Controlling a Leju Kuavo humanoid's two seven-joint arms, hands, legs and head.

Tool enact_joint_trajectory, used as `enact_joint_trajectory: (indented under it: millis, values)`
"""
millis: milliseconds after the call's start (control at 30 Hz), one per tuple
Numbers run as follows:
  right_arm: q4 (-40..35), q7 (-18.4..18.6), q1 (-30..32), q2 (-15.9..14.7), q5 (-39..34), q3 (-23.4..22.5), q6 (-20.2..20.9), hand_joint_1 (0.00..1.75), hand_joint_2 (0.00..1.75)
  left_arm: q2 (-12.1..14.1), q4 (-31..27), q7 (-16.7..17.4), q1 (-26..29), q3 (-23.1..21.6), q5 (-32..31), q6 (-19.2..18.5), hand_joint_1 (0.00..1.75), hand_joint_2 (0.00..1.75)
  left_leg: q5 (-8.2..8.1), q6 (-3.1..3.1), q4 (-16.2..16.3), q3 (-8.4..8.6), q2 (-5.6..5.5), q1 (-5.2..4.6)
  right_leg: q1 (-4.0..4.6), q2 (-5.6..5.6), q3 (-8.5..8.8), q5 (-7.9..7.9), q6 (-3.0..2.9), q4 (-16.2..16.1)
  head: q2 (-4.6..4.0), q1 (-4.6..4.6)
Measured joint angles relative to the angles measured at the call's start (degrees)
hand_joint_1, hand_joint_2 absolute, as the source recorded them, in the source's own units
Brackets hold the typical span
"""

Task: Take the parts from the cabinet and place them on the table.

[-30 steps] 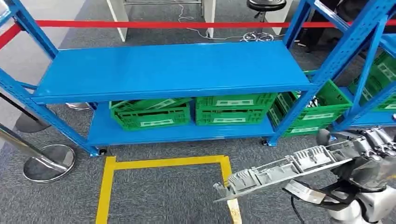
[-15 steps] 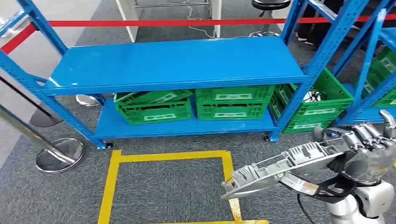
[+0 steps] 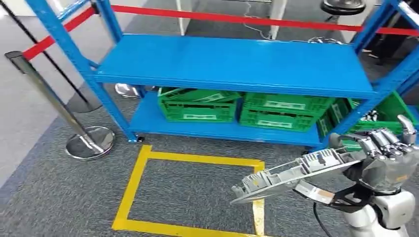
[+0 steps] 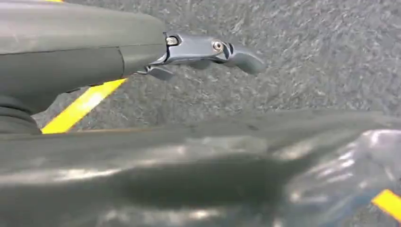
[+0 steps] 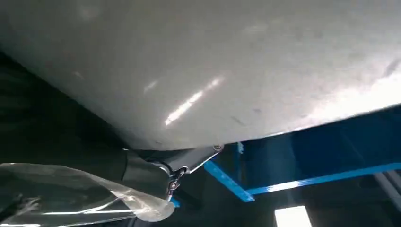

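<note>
a long, flat, light grey cast metal part with ribbed pockets along its upper face (image 3: 291, 174) is held by the right robot hand (image 3: 383, 160) at the lower right of the head view, the silver fingers (image 3: 380, 142) being curled over the part's near end while the rest of the part reaches out, slightly tilted, above the dark grey carpeted floor (image 3: 59, 197). the free end of the part is seen over one corner of a yellow tape rectangle (image 3: 148, 192) marked on the floor. in the right wrist view the pale underside of the part (image 5: 213, 71) is seen close up, with a piece of clear plastic film (image 5: 71, 194) beside the hand. the left robot hand (image 4: 208, 49) is seen in the left wrist view above the carpet, nothing being held in it and its fingers (image 4: 236, 56) lying extended. beyond the tape mark a blue steel shelving rack (image 3: 232, 64) is placed, its upper shelf bare, and green slotted plastic crates (image 3: 242, 106) are stored on its lower shelf. a red barrier belt (image 3: 237, 19) is stretched behind the rack, and a chrome stanchion post with a round base (image 3: 89, 140) is stood at the left.
</note>
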Motion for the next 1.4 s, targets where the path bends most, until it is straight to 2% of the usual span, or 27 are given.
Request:
enact_joint_trajectory:
  millis: [33, 100, 133, 167, 300, 333, 367, 400, 467, 533, 567, 633, 667, 700, 833, 867, 900, 933, 1000, 1067, 1133, 1167, 1200, 1233, 1333, 1367, 1400]
  values:
    - [0.04, 0.07, 0.01, -0.20, 0.02, 0.13, 0.00, 1.75, 1.75, -0.11, 0.00, -0.04, 0.01, 0.00, -0.02, -0.11, 0.00, 0.00, -0.01, -0.01, 0.27, -0.05, -0.78, 0.03, -0.07, -0.01, 0.23, 1.77, 0.12, -1.00, 0.00, -0.04]
    - [0.02, 0.11, -0.08, -0.59, 0.52, 0.37, 0.00, 1.75, 1.75, -0.24, 0.00, -0.87, -0.03, -0.02, 0.04, -1.61, 0.00, 0.00, -0.22, -0.32, 0.99, -0.10, -2.42, 0.24, -0.43, 0.56, 3.76, 7.34, 0.38, -9.19, 0.00, -0.05]
    - [-0.11, 0.15, -0.14, -0.83, 0.96, 0.50, 0.00, 1.75, 1.75, -0.35, 0.00, -1.31, -0.17, -0.07, 0.00, -2.14, 0.00, 0.00, -0.45, -0.65, 1.60, -0.29, -3.14, 0.30, -0.78, 2.07, 5.81, 9.45, 0.53, -14.01, 0.00, -0.02]
    - [-0.20, 0.33, -0.26, -1.11, 1.24, 0.72, 0.00, 1.75, 1.75, -0.39, 0.00, -1.66, -0.38, -0.13, -0.17, -2.29, 0.00, 0.00, -0.55, -0.99, 1.97, -0.78, -3.68, 0.10, -0.93, 4.55, 6.21, 8.01, 0.60, -14.60, 0.00, -0.07]
    - [-1.01, 0.70, -0.83, -1.57, 1.46, 1.75, -0.02, 1.75, 1.75, -0.55, 0.02, -3.02, -0.71, -0.28, 0.11, -3.13, 0.00, 0.00, 0.42, -2.40, 2.94, -2.93, -6.15, 0.48, -0.60, 2.96, 6.28, 8.15, -1.02, -15.25, 0.00, -0.11]
    - [-1.01, 0.70, -1.16, -1.57, 1.44, 2.03, -0.02, 1.75, 1.75, -0.27, 0.02, -3.35, -0.72, -0.28, 0.26, -3.37, 0.00, 0.00, 0.23, -2.60, 3.18, -3.23, -5.96, 0.41, -1.09, 2.09, 6.18, 8.46, -1.54, -15.54, 0.00, -0.02]
    - [-1.01, 0.70, -1.41, -1.57, 1.31, 2.30, -0.02, 1.75, 1.75, -0.33, 0.02, -3.80, -0.68, -0.28, 0.33, -3.78, 0.00, 0.00, -0.71, -3.02, 4.20, -3.64, -2.66, 0.00, -1.04, 1.47, 6.25, 8.59, -1.86, -15.59, 0.00, -0.24]
    - [-1.01, 0.66, -1.46, -1.57, 1.07, 2.54, -0.02, 1.75, 1.75, -0.35, 0.02, -4.20, -0.85, -0.31, 0.48, -4.31, 0.00, 0.00, -2.72, -3.42, 7.07, -4.89, -0.66, 0.15, -0.96, 0.65, 6.19, 8.62, -1.97, -15.59, 0.00, -0.86]
    - [-0.68, 0.39, -2.52, -1.57, 0.37, 3.46, -0.02, 1.75, 1.75, -0.24, 0.02, -5.09, -1.15, -0.44, 0.85, -5.31, 0.00, 0.00, -6.95, -3.93, 16.18, -8.80, 0.75, 0.73, -0.72, -1.10, 5.93, 8.67, -2.05, -15.55, 0.00, -0.94]
    - [-0.07, 0.11, -4.05, -1.57, -0.39, 4.85, 0.00, 1.75, 1.75, -0.15, 0.02, -5.46, -1.05, -0.48, 1.05, -5.59, 0.00, 0.00, -7.10, -4.03, 18.97, -9.68, 0.90, 1.00, -0.71, -2.67, 5.83, 8.67, -2.04, -15.54, 0.00, -0.94]
    - [0.09, 0.09, -4.62, -1.57, -0.59, 5.23, 0.00, 1.75, 1.75, -0.02, 0.02, -5.49, -0.89, -0.48, 1.20, -5.59, 0.00, 0.00, -5.50, -3.96, 16.89, -8.49, 0.98, 1.06, -0.70, -3.44, 5.84, 8.67, -2.04, -15.54, 0.00, -0.96]
    - [0.52, -0.02, -5.52, -1.53, -0.81, 6.23, 0.00, 1.75, 1.75, 0.33, 0.00, -5.29, -0.47, -0.46, 1.40, -5.47, 0.00, 0.00, -1.02, -3.51, 7.76, -3.65, 2.33, 0.93, -0.66, -4.82, 5.99, 8.63, -1.98, -15.55, 0.00, -0.96]
    - [0.65, -0.07, -5.87, -1.53, -0.81, 6.60, 0.00, 1.75, 1.75, 0.48, 0.00, -4.90, -0.39, -0.46, 1.31, -5.14, 0.00, 0.00, -0.47, -3.17, 3.63, -1.76, 5.01, 0.50, -0.62, -5.45, 6.05, 8.57, -1.88, -15.59, 0.00, -0.92]
    - [0.85, -0.13, -6.17, -1.51, -0.87, 6.95, 0.00, 1.75, 1.75, 0.57, 0.00, -4.28, -0.44, -0.46, 1.18, -4.81, 0.00, 0.00, -1.06, -2.83, 2.82, -1.56, 6.03, -0.35, -0.22, -6.25, 5.89, 8.55, -1.60, -15.61, 0.00, -1.03]
    - [1.88, -0.85, -7.72, -1.27, -1.18, 8.07, 0.00, 1.75, 1.75, 0.72, 0.00, -3.41, 0.66, -0.42, 2.03, -3.89, 0.00, 0.00, -0.45, -1.58, 2.18, -2.05, 3.40, -0.41, -0.23, -8.63, 6.55, 8.67, -0.33, -16.34, 0.00, -1.03]
    - [2.10, -0.94, -8.28, -1.16, -1.42, 8.26, 0.04, 1.75, 1.75, 0.72, -0.13, -3.41, 1.00, -0.35, 2.18, -3.89, 0.00, 0.00, 0.06, -1.09, 1.42, -1.60, 2.80, 0.07, -0.54, -6.44, 6.13, 7.65, 0.00, -15.73, 0.00, -0.86]
    - [2.30, -1.09, -8.84, -1.16, -1.71, 8.59, 0.13, 1.75, 1.75, 0.81, -0.20, -3.41, 0.93, -0.26, 2.63, -3.93, 0.00, 0.00, 0.32, -0.69, 1.37, -1.67, 2.20, 0.16, -0.60, -3.29, 4.86, 5.92, -0.17, -13.19, 0.00, -0.85]
    - [2.60, -1.22, -9.35, -1.16, -2.01, 8.96, 0.28, 1.75, 1.75, 0.81, -0.22, -3.41, 0.85, -0.04, 2.93, -4.15, 0.00, 0.00, 0.40, -0.50, 1.37, -1.83, 1.53, 0.16, -0.56, -1.39, 2.73, 3.76, -0.27, -8.76, 0.00, -0.41]
    - [3.15, -1.49, -9.70, -1.11, -2.32, 9.55, 0.44, 1.75, 1.75, 0.66, -0.22, -3.41, 0.89, 0.11, 3.21, -4.57, 0.00, 0.00, 0.43, -0.32, 1.39, -1.93, 0.05, 0.01, -0.33, 0.00, -1.74, 0.38, -0.28, 0.30, 0.00, -0.46]
    - [3.74, -2.03, -10.37, -1.09, -2.47, 10.56, 0.74, 1.75, 1.75, 0.53, -0.22, -3.10, 1.09, 0.28, 3.28, -4.85, 0.00, 0.00, 0.45, -0.31, 1.51, -1.88, -1.75, -0.04, -0.08, 0.06, -2.66, 2.10, -0.44, 1.11, 0.00, -0.33]
    - [4.11, -2.36, -11.60, -0.98, -2.69, 11.61, 1.16, 1.75, 1.75, 0.48, -0.22, -2.73, 1.15, 0.55, 3.63, -5.03, 0.00, 0.00, 0.41, -0.36, 1.92, -1.86, -3.43, -0.04, -0.09, 0.71, 1.02, 7.61, -0.77, -7.36, 0.00, -0.35]
    - [4.30, -2.49, -12.28, -0.79, -3.06, 12.08, 1.51, 1.75, 1.75, 0.46, -0.22, -2.71, 1.15, 0.63, 3.91, -5.22, 0.00, 0.00, 0.25, -0.56, 2.27, -1.97, -4.22, 0.00, -0.24, 2.68, 3.40, 10.14, -0.93, -12.59, 0.00, -0.29]
    - [4.57, -2.51, -12.97, -0.68, -3.54, 12.53, 1.86, 1.75, 1.75, 0.42, -0.22, -2.71, 1.14, 0.81, 4.07, -5.49, 0.00, 0.00, 0.12, -0.80, 2.58, -2.43, -4.79, -0.01, -0.66, 6.14, 4.37, 9.17, -1.13, -14.02, 0.00, -0.39]
    - [4.74, -2.51, -13.56, -0.29, -4.15, 13.00, 2.36, 1.75, 1.75, 0.46, -0.26, -2.71, 0.99, 1.00, 4.30, -5.79, 0.00, 0.00, 0.12, -1.09, 3.40, -3.17, -5.53, -0.04, -0.83, 6.28, 4.82, 8.99, -1.03, -15.65, 0.02, -0.57]
    - [5.71, -2.64, -15.43, 0.88, -5.29, 14.14, 3.76, 1.75, 1.75, 0.53, -0.44, -3.24, 1.45, 1.62, 4.70, -6.53, 0.00, 0.00, 0.82, -2.31, 2.91, -3.89, -7.70, 0.43, -0.44, 4.29, 4.83, 9.22, -1.72, -15.41, 0.00, -0.50]
    - [5.92, -2.51, -15.99, 1.47, -4.85, 14.47, 4.29, 1.75, 1.75, 0.90, -0.68, -3.26, 1.52, 1.86, 4.87, -6.49, 0.00, 0.00, 0.50, -2.44, 3.29, -3.94, -6.79, 0.35, -0.85, 3.03, 5.24, 9.41, -1.98, -15.89, 0.00, -0.33]
    - [6.12, -2.38, -16.21, 1.86, -4.17, 14.78, 4.50, 1.75, 1.75, 0.63, -0.74, -3.28, 1.55, 1.97, 4.90, -6.45, 0.00, 0.00, -0.61, -2.96, 4.91, -4.62, -3.31, -0.02, -0.82, 2.32, 5.56, 9.37, -2.21, -16.03, 0.00, -0.92]
